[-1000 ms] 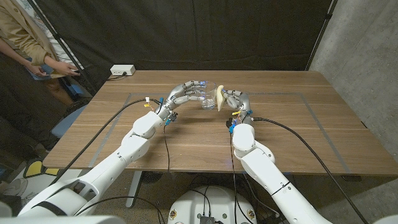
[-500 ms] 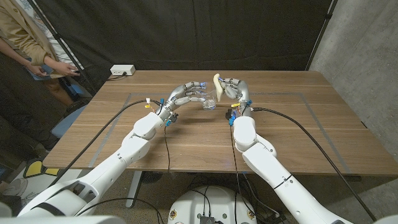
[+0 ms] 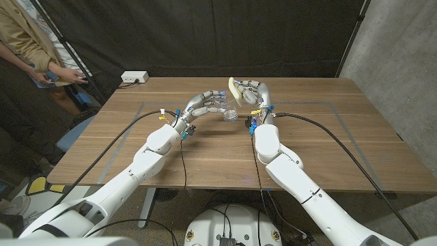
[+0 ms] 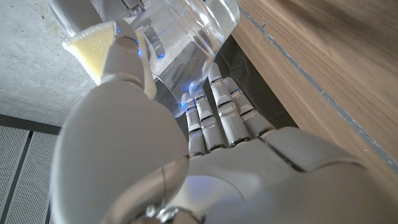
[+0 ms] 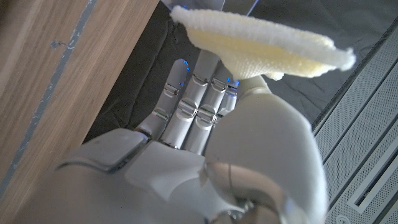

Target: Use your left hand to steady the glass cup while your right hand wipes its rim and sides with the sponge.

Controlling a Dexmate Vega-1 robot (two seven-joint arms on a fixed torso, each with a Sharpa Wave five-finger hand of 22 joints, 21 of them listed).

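The clear glass cup [image 3: 231, 113] is held up above the wooden table [image 3: 321, 143] past its middle. My left hand [image 3: 207, 104] holds it from its left side, fingers curled around the wall. In the left wrist view the glass cup [image 4: 189, 34] sits between the fingers [image 4: 217, 118] and thumb. My right hand [image 3: 252, 93] is raised above and just behind the cup's right side, pinching a pale yellow sponge [image 3: 233, 87] clear of the glass. The sponge [image 5: 261, 46] lies across the right hand's fingertips in the right wrist view, and the sponge [image 4: 96, 46] shows beside the cup in the left wrist view.
A white box [image 3: 134, 77] with a cable sits at the table's back left corner. A person [image 3: 31, 48] stands off the table's left edge. Black cables trail from both wrists over the table. Dark curtains hang behind.
My right hand has lifted the sponge from beside the cup's right wall, up and away from me, above rim level. The left hand and cup have stayed put.
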